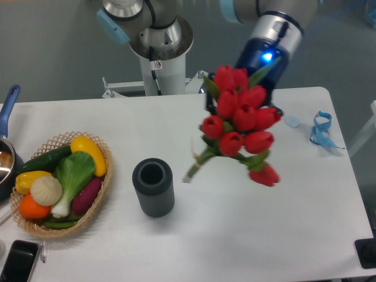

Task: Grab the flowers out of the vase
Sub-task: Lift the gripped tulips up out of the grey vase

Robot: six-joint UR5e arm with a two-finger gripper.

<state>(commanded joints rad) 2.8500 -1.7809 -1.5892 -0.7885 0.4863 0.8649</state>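
The flowers (241, 124), a bunch of red tulip buds with green leaves and tied stems, hang in the air right of the vase, stem ends pointing down-left and clear of its mouth. My gripper (238, 114) is behind the bunch and shut on it; the buds hide its fingers. The vase (153, 187), a short dark grey ribbed cylinder, stands upright on the white table (247, 235) with its round mouth empty.
A wicker basket (101, 176) of vegetables sits at the left. A pan (7, 147) is at the left edge, and a phone (17, 261) lies at the front left. Blue ribbon pieces (320, 130) lie at the right rear. The robot base (158, 59) is behind.
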